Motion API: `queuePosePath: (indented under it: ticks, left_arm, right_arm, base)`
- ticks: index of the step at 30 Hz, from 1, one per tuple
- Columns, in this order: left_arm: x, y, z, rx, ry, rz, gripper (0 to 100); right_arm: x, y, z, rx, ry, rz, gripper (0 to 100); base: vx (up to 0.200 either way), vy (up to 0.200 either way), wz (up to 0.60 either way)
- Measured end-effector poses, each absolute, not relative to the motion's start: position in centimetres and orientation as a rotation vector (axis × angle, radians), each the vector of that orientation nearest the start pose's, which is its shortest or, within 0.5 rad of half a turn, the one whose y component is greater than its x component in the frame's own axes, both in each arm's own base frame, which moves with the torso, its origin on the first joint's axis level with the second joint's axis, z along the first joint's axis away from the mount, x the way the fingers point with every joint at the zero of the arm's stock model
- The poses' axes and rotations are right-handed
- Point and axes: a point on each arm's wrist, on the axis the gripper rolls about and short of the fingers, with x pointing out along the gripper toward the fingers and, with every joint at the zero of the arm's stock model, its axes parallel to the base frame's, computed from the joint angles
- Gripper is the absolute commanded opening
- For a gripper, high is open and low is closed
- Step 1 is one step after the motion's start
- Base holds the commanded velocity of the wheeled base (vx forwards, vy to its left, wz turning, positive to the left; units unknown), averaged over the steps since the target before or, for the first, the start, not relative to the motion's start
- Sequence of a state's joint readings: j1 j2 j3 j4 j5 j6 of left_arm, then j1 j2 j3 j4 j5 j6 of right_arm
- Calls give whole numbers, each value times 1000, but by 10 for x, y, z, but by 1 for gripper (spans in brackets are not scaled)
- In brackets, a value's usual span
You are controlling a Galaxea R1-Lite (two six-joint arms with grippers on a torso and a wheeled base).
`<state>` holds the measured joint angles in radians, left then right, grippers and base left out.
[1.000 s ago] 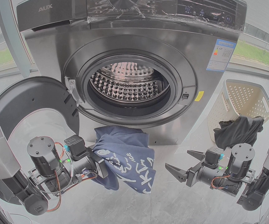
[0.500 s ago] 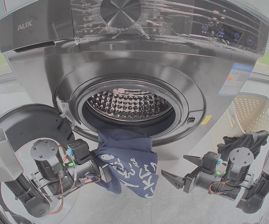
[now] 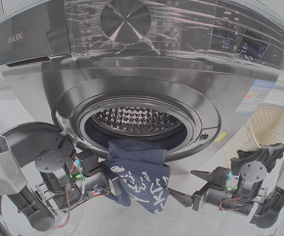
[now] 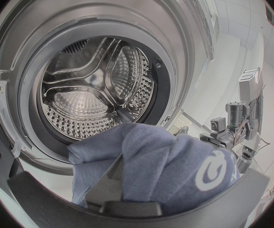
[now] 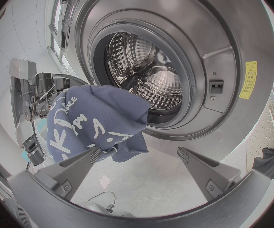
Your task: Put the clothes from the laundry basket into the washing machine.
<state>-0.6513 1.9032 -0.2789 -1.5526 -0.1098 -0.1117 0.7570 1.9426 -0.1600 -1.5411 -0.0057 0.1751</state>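
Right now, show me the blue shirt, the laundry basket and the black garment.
blue shirt (image 3: 138, 172), head view, its printed front.
laundry basket (image 3: 271, 122), head view, its perforated inner wall.
black garment (image 3: 263, 154), head view, its draped middle.

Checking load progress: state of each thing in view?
Round grey washer door, open.
Perforated steel drum, empty.
Navy printed T-shirt, gripped, hanging before the drum mouth.
Left claw, shut on the T-shirt.
Right claw, open, empty.
Black garment, draped over the cream plastic laundry basket's rim.
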Motion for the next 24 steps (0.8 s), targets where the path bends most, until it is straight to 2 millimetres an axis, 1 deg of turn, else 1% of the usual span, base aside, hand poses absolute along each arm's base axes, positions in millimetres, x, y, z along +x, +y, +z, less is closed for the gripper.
queuePosePath:
  ticks: [3,6,10,12,18,20,24]
  left_arm:
    - [213,-167,99,-91,102,-760,0]
    - [222,-174,102,-101,72,-758,0]
    - [247,-186,107,-123,8,-744,0]
    - [263,-194,108,-135,-22,-736,0]
    - [301,-209,100,-156,-74,-688,0]
    - [316,-215,98,-167,-106,-661,0]
    - [339,-223,96,-183,-152,-623,0]
  right_arm:
    - [177,171,68,72,295,737,100]
    - [175,172,68,71,296,743,100]
    - [173,174,68,73,298,754,100]
    - [172,174,68,73,300,759,100]
    - [168,176,69,74,301,773,100]
    - [167,176,69,75,299,776,100]
    - [166,176,70,76,298,779,100]
  base:
    - [0,0,0]
    - [0,0,0]
    - [0,0,0]
    - [0,0,0]
    - [0,0,0]
    - [0,0,0]
    - [0,0,0]
